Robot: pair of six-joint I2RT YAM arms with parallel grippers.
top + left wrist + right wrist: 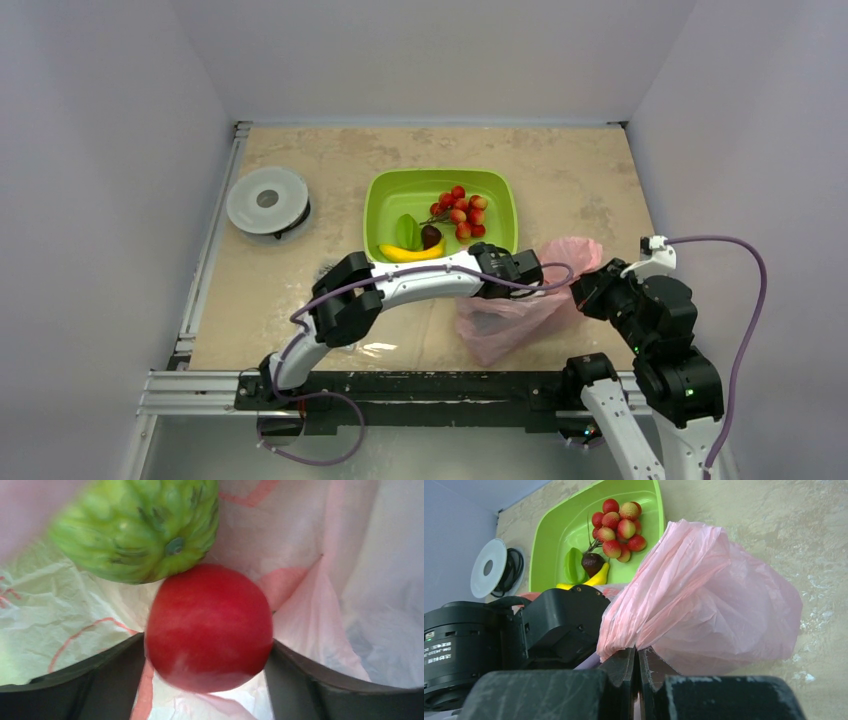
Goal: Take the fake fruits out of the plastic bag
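On the worktop [560, 180] the pink plastic bag [500, 325] lies by the near right corner of the green tray [500, 190], which holds a banana [410, 254] and a dark fruit [431, 236]. My right gripper [638, 655] is clamped on the bag's bunched edge. Inside the bag, my left gripper [207, 642] has its jaws spread wide around a red fruit [207, 615], possibly touching it. A knobbly green fruit [135, 525] rests against the red one.
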